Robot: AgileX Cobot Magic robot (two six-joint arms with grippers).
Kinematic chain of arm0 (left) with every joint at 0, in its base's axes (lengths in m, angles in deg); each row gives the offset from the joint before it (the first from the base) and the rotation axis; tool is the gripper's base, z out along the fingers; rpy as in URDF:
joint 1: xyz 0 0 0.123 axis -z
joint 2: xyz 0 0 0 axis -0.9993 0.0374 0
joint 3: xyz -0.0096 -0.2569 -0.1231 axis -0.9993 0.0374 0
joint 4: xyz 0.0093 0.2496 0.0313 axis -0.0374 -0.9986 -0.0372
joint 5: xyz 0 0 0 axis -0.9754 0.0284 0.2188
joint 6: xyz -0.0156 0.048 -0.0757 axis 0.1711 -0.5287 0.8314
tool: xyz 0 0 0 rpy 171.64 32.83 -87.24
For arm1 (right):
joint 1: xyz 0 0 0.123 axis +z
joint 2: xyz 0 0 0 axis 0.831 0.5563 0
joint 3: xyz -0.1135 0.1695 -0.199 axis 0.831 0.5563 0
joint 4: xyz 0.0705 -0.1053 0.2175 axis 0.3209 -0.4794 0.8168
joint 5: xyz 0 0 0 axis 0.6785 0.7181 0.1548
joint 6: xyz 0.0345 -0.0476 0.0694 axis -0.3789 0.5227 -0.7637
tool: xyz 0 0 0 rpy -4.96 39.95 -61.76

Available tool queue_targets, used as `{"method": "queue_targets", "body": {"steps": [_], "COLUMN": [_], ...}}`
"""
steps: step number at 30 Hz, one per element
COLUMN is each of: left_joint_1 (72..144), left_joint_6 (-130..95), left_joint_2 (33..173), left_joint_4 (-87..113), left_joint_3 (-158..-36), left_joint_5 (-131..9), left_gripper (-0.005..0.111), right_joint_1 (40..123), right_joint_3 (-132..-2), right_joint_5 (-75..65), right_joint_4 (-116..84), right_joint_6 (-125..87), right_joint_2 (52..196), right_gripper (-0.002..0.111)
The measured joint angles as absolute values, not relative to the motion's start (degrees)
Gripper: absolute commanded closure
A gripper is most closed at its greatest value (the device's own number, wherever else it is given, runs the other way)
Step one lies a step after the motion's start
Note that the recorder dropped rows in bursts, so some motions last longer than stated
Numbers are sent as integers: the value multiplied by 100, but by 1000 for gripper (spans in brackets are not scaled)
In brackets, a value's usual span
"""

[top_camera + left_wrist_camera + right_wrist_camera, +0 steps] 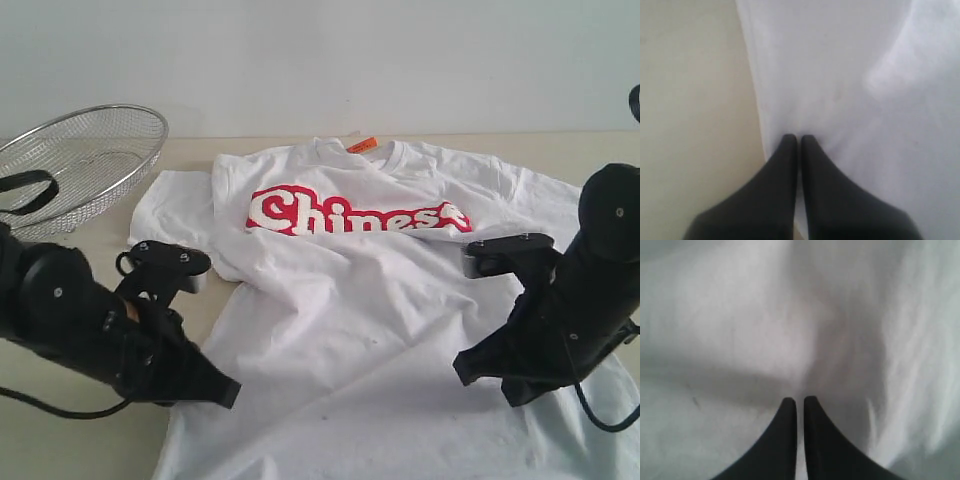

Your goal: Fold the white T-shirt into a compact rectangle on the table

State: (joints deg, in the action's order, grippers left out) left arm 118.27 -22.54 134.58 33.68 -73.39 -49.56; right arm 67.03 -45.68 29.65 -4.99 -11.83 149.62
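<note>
In front of me the white T-shirt (340, 300) lies spread front-up on the table (590, 150), collar at the far side, an orange tag (362, 145) showing there. Across the chest runs the red chest band (355, 213) with white lettering. One short sleeve (170, 215) lies flat to the left. The body is lightly creased, not yet folded. The table is pale beige and flat.

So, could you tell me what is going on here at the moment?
A white T-shirt lies spread face up on the table, not yet folded. The robot's left hand is shut at the shirt's edge; its right hand is shut over the cloth on the other side. Whether either pinches cloth is unclear. A wire basket stands beside the shirt's sleeve.
</note>
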Motion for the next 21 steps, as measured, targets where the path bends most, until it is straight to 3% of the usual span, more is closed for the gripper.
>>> {"method": "queue_targets", "body": {"steps": [6, 13, 21], "left_joint_1": [11827, 11827, 11827], "left_joint_6": [-2179, -2169, -2169], "left_joint_2": [12690, 12475, 12446], "left_joint_4": [3489, 3499, 3499], "left_joint_3": [-6473, -6270, -6246], "left_joint_5": [-4670, -4426, -4479], "left_gripper": [102, 102, 102], "right_joint_1": [6703, 6703, 6703], "right_joint_3": [-3886, -3391, -3182], "right_joint_5": [2489, 1906, 2350], "right_joint_4": [-454, -229, -101], "right_joint_6": [-1390, -1442, -1442], "right_joint_2": [14821, 14644, 14407], "right_gripper": [108, 108, 108]}}
